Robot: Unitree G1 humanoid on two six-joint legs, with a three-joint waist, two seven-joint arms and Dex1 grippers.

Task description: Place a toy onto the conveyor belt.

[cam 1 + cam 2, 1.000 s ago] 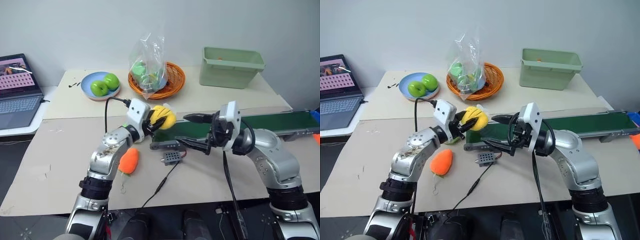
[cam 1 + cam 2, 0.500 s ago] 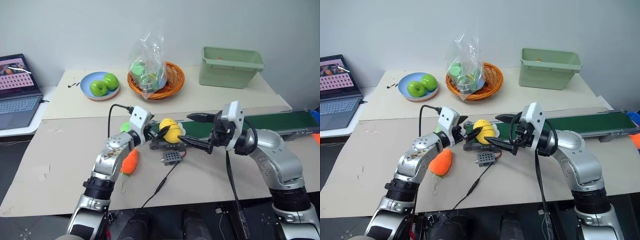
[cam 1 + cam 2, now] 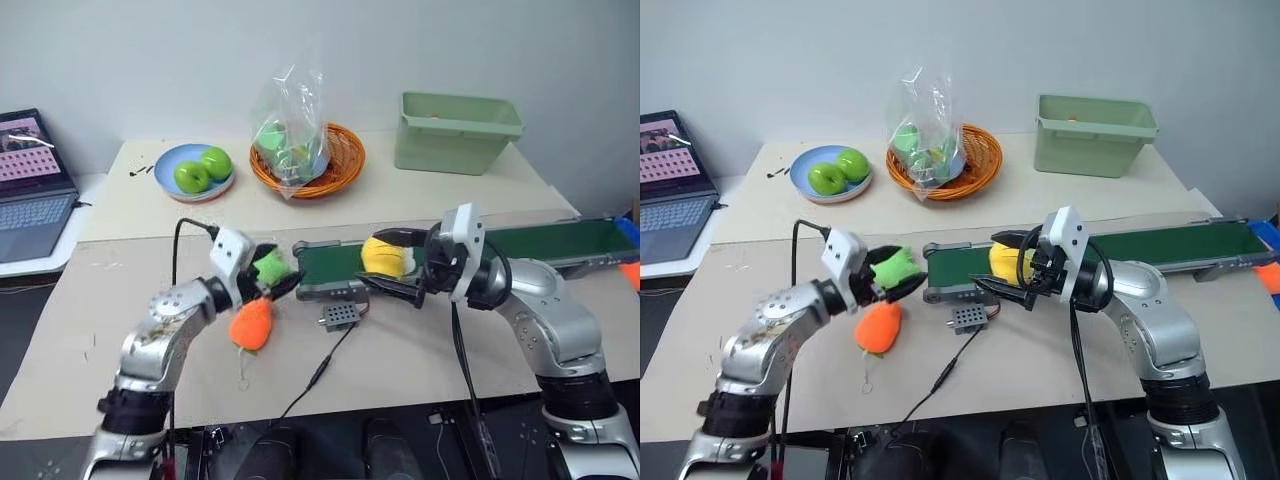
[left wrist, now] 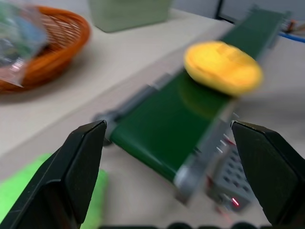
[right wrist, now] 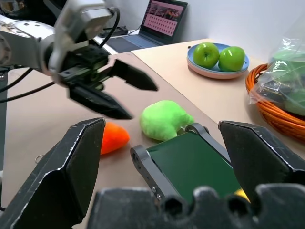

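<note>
The yellow toy [image 3: 386, 256] lies on the left end of the dark green conveyor belt [image 3: 560, 240]; the left wrist view shows it on the belt [image 4: 162, 124] as toy [image 4: 223, 67]. My left gripper [image 3: 277, 268] stands open to the left of the belt's end, apart from the toy, right by a light green plush [image 3: 267, 266]. My right gripper [image 3: 370, 260] hangs open over the belt, its two fingers wide apart above the toy and not closed on it.
An orange carrot plush [image 3: 250, 322] and a small grey box [image 3: 340, 315] with a cable lie in front of the belt. At the back stand a plate of green apples [image 3: 195, 172], an orange basket [image 3: 340, 160] holding a plastic bag, a green bin [image 3: 455, 130] and a laptop [image 3: 30, 185].
My left gripper opened, let the toy go onto the belt's end and drew back to the left. The toy now lies further right, below the right gripper's fingers. The right arm stayed put.
</note>
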